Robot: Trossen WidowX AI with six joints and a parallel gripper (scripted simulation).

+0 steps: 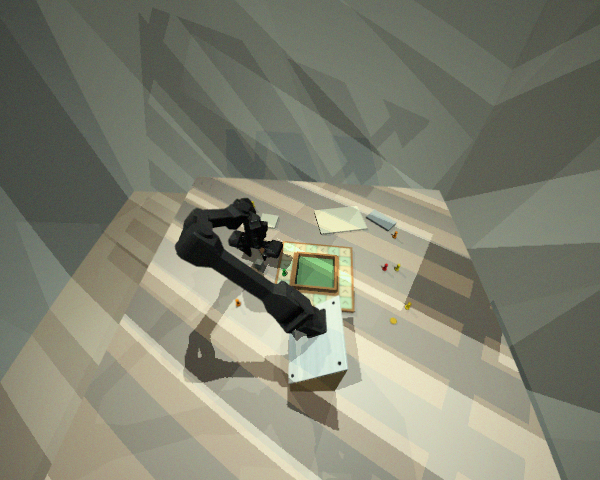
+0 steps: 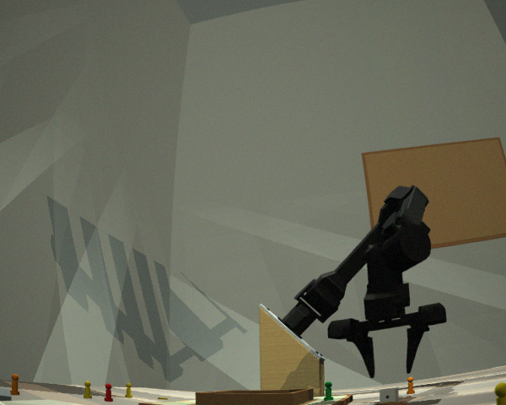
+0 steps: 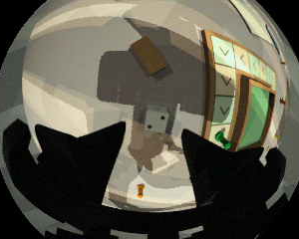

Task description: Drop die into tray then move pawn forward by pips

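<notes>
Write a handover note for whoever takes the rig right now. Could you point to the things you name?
Gripper (image 2: 390, 375) (image 3: 153, 129): open, holding nothing, fingers down above the die (image 2: 389, 396) (image 3: 156, 119).
Die: on the table beside the board (image 1: 353, 279) (image 3: 207, 85), not in the tray (image 1: 314, 290) (image 2: 253, 398) (image 3: 242, 110).
Pawn: presumably the green one (image 1: 284, 272) (image 2: 328, 391) (image 3: 222, 139), upright on a board square.
Done: no die in the tray.
Left: pick up and drop die, read pips, advance pawn, release, move arm clear.

The exterior view's bottom edge cuts off the board (image 1: 352, 276) (image 2: 347, 398) (image 3: 207, 90).
</notes>
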